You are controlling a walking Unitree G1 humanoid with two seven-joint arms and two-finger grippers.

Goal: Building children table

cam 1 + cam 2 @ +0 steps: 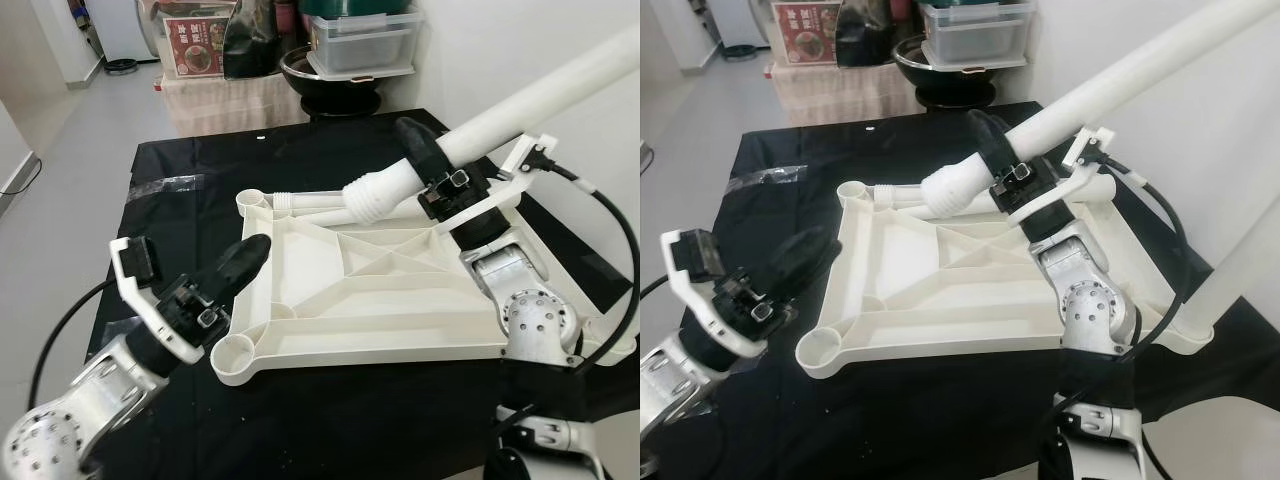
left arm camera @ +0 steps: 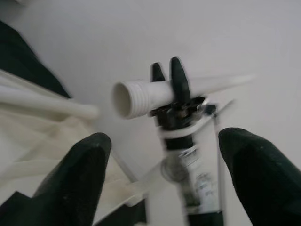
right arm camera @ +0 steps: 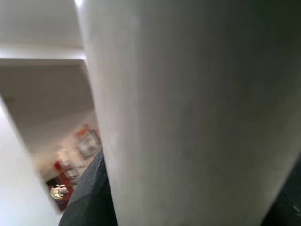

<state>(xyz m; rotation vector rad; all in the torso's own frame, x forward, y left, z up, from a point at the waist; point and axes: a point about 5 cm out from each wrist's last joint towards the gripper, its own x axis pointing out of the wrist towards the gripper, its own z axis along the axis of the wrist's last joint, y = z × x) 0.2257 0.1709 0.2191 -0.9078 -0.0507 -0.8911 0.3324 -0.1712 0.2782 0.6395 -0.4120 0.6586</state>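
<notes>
Your right gripper [image 1: 432, 165] is clamped around the white plastic table leg with a ribbed end [image 1: 480, 130], holding it slanted above the 1 o'clock corner of the upturned white ribbed plastic tabletop [image 1: 380, 285]. That tabletop lies flat on the black sheet [image 1: 330, 420] covering the work table. At 8 o'clock, your left gripper [image 1: 232, 272] hovers beside the tabletop's edge, fingers [image 2: 84, 174] spread wide and holding nothing.

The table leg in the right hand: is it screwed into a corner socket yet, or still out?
Out. The right hand holds the table leg slanted in the air, its threaded end bare above the upturned tabletop.
</notes>
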